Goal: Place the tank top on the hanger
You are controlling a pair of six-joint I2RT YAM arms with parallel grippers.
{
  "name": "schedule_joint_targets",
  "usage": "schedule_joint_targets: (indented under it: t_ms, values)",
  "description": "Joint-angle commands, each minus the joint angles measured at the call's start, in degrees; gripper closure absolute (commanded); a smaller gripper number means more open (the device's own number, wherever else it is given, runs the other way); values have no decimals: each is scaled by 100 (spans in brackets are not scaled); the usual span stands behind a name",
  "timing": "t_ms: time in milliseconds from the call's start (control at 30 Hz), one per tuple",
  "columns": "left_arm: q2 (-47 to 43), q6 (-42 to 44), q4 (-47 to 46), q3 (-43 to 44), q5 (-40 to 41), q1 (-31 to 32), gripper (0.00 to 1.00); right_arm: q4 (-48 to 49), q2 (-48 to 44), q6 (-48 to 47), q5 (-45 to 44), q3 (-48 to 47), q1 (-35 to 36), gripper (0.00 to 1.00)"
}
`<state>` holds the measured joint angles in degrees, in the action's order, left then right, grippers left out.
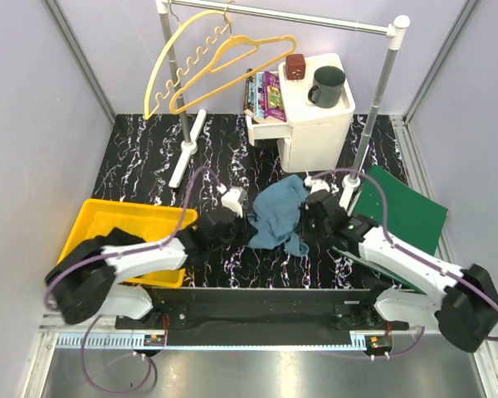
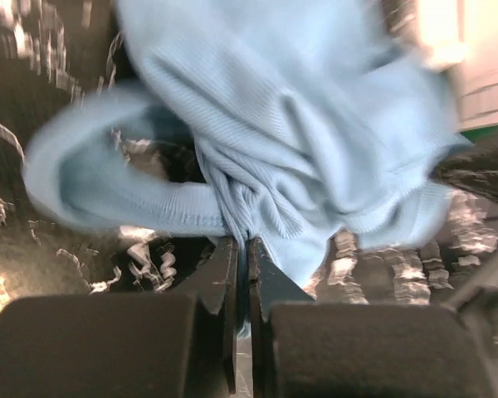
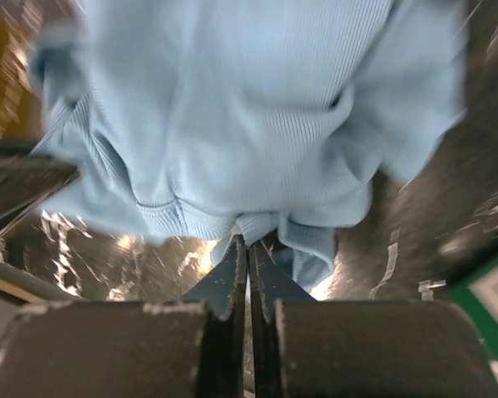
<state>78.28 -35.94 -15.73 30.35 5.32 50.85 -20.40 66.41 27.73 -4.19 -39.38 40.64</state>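
The teal-blue tank top (image 1: 278, 215) hangs bunched between my two grippers above the black marbled mat. My left gripper (image 1: 232, 217) is shut on its left edge; in the left wrist view the cloth (image 2: 282, 141) is pinched at the fingertips (image 2: 246, 242). My right gripper (image 1: 313, 214) is shut on its right edge; in the right wrist view the cloth (image 3: 249, 116) is pinched at the tips (image 3: 247, 245). The orange-yellow hanger (image 1: 232, 70) hangs on the white rail (image 1: 282, 15) at the back, well beyond the shirt.
A paler wavy-edged hanger (image 1: 178, 62) hangs beside it. A white cabinet (image 1: 311, 112) holds a dark mug (image 1: 326, 85), a brown box (image 1: 295, 66) and books. A yellow bin (image 1: 120, 228) with black cloth is at left. A green board (image 1: 402, 211) lies at right.
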Motion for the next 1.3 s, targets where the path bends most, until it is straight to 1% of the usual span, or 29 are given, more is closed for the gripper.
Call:
schedule_joint_targets:
  t_ms: [0, 33, 67, 100, 167, 233, 300, 333, 367, 400, 433, 467, 500, 567, 767, 800, 833, 867, 933, 967, 1000, 1067, 1167, 1200, 1267]
  values:
    - [-1427, 281, 1130, 928, 56, -5, 93, -902, -724, -584, -1029, -869, 40, 100]
    - [-1638, 290, 1507, 981, 74, -5, 92, -1017, -848, -628, -1153, -1044, 40, 100]
    - [-2067, 281, 1555, 1008, 83, -5, 92, -1114, -962, -698, -1250, -1124, 40, 100]
    - [-2263, 255, 1712, 982, 92, -5, 91, -1245, -1172, -724, -1417, -1195, 40, 100]
    - [-2789, 158, 1696, 850, 48, -57, 92, -1291, -1367, -777, -1471, -1344, 31, 100]
    - [-2984, 132, 1434, 797, -180, -197, 91, -1203, -1561, -786, -1445, -1380, 31, 100]
    - [-2863, 149, 1301, 850, -444, -610, 86, -1010, -1553, -795, -1445, -1362, 40, 100]
    - [-2558, 158, 1178, 937, -497, -794, 80, -931, -1500, -839, -1453, -1319, 23, 100]
    - [-2355, 158, 1160, 1016, -749, -1222, 76, -782, -1430, -856, -1488, -1292, 23, 100]
    - [-2144, 158, 1203, 1104, -787, -1435, 69, -729, -1194, -874, -1567, -1266, 23, 100]
    - [-1741, 132, 1203, 1235, -804, -1629, 50, -720, -1053, -883, -1576, -1266, -3, 100]
    - [-1572, 140, 1169, 1280, -813, -1901, 35, -676, -921, -874, -1577, -1266, -12, 100]
    - [-1440, 175, 1151, 1307, -787, -1956, 22, -641, -693, -857, -1568, -1222, -30, 100]
    - [-1263, 324, 1116, 1290, -743, -1939, 15, -483, -525, -795, -1585, -1143, -65, 100]
    - [-1649, 492, 931, 412, -585, -1868, 13, -254, -42, -742, -1594, -967, -170, 99]
    - [-1658, 483, 757, 176, -637, -1868, 13, -236, 38, -734, -1577, -984, -197, 98]
    - [-1606, 483, 651, 77, -707, -1868, 14, -219, 108, -733, -1568, -984, -232, 98]
    - [-1545, 483, 554, 7, -847, -1851, 15, -192, 248, -725, -1524, -993, -284, 95]
    - [-1237, 536, 421, -82, -884, -1798, 17, -122, 363, -681, -1445, -993, -320, 92]
    - [-1132, 562, 413, -64, -875, -1781, 18, -104, 442, -655, -1349, -993, -329, 85]
    - [-939, 588, 343, -90, -849, -1754, 18, -61, 443, -602, -1261, -958, -329, 80]
    - [-806, 597, 194, -134, -778, -1701, 18, 71, 417, -540, -1016, -879, -329, 63]
    - [-639, 615, -176, -240, -840, -1675, 18, 89, 408, -523, -734, -905, -329, 33]
    - [-560, 658, -307, -240, -840, -1666, 17, 80, 399, -549, -646, -905, -329, 20]
    - [-446, 703, -361, -205, -875, -1657, 17, 72, 338, -558, -392, -897, -329, 13]
